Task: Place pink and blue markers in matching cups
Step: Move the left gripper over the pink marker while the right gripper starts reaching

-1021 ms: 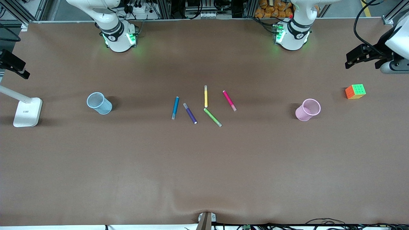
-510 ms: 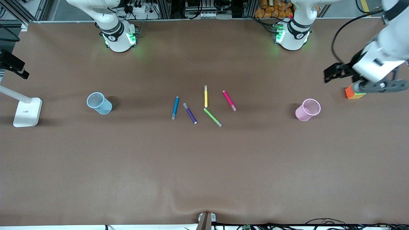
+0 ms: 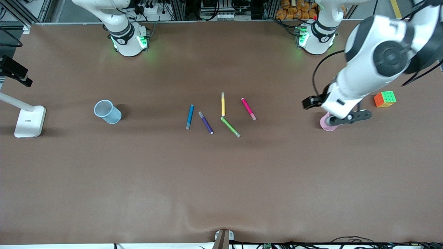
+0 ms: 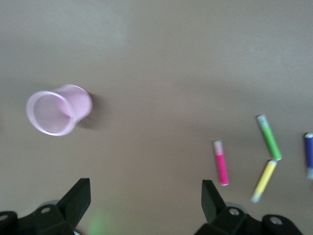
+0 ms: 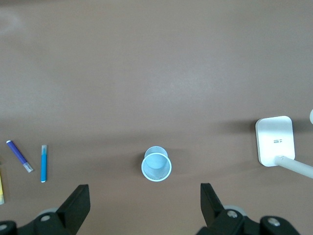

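Observation:
The pink marker (image 3: 248, 109) and the blue marker (image 3: 189, 116) lie flat mid-table among other markers. The light blue cup (image 3: 107, 111) stands upright toward the right arm's end. The light pink cup (image 3: 326, 125) stands toward the left arm's end, mostly hidden under the left hand. My left gripper (image 3: 310, 102) hangs open and empty in the air over the pink cup's edge; its wrist view shows the pink cup (image 4: 58, 108) and the pink marker (image 4: 221, 163) beyond the gripper (image 4: 145, 198). My right gripper (image 5: 144, 200) waits open, high over the table, looking down on the blue cup (image 5: 156, 164) and the blue marker (image 5: 43, 163).
A purple marker (image 3: 206, 122), a yellow marker (image 3: 223, 104) and a green marker (image 3: 230, 127) lie between the blue and pink ones. A colour cube (image 3: 385, 99) sits by the left arm's end. A white lamp base (image 3: 30, 121) stands at the right arm's end.
The left arm has swung in from the table's end, past the colour cube, to above the pink cup. The right arm, markers and cups have not moved.

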`<state>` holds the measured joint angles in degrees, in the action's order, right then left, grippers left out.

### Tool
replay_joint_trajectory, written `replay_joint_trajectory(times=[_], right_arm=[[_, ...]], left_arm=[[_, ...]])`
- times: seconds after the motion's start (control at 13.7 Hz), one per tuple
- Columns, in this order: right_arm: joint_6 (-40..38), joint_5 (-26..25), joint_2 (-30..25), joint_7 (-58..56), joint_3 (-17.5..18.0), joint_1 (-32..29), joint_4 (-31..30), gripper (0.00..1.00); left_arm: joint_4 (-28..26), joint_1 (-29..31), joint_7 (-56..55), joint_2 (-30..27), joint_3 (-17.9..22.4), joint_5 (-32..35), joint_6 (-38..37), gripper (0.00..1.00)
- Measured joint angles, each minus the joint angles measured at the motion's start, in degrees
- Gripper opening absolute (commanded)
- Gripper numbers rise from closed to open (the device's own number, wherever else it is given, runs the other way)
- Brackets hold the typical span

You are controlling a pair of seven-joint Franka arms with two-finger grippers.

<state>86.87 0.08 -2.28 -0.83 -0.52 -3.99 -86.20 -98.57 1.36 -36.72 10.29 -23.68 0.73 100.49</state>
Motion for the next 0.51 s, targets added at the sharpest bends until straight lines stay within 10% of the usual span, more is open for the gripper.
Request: replay_joint_trajectory(times=[0.51], right_arm=[[0.8,0.0,6.0,0.0,0.2,0.1,0.0,1.0]], left_arm=[[-6.0,-8.3,-25.8,8.4,-2.5,0.1,15.6,1.0]])
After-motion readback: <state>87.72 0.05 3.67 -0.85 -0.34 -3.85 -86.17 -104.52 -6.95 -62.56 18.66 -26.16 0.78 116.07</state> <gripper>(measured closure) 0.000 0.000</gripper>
